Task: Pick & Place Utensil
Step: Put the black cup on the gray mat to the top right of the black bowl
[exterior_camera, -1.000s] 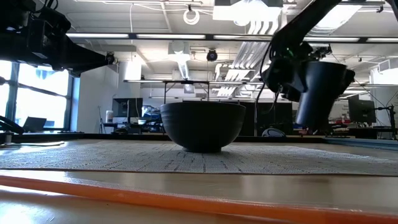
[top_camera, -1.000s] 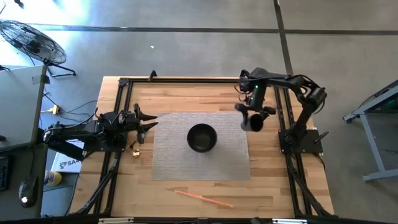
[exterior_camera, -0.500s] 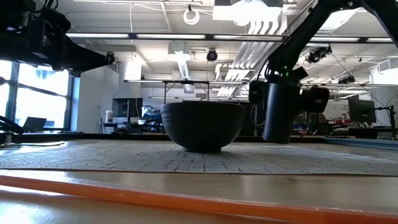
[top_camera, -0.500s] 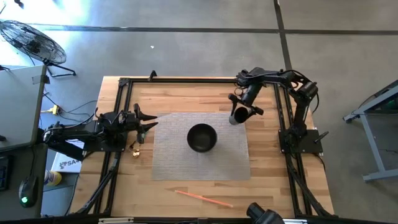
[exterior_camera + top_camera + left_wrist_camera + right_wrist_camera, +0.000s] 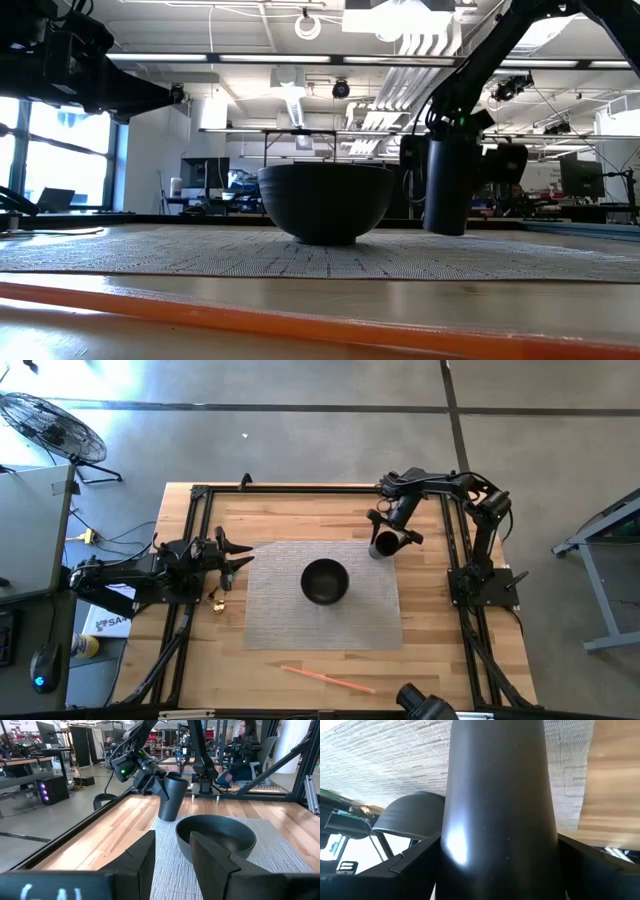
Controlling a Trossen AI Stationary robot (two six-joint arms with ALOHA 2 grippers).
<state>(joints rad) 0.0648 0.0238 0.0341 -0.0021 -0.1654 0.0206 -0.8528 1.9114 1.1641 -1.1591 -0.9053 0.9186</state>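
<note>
Swung inward, the right gripper (image 5: pixel 388 538) has brought its dark cup (image 5: pixel 382 545) (fingers opening around it) to the mat's (image 5: pixel 290 615) far corner. Beyond sits the bowl (image 5: pixel 324 580); farther off, an orange utensil (image 5: pixel 327 679). Left gripper (image 5: pixel 238 557) waits, fingers apart.

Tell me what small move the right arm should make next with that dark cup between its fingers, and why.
Probably ease the cup straight down, then finish opening. The right gripper is opening around it by the mat's far right corner, beside the bowl. In the low view its base looks level with the mat, but contact cannot be confirmed. The left gripper waits open at the table's left edge.
</note>
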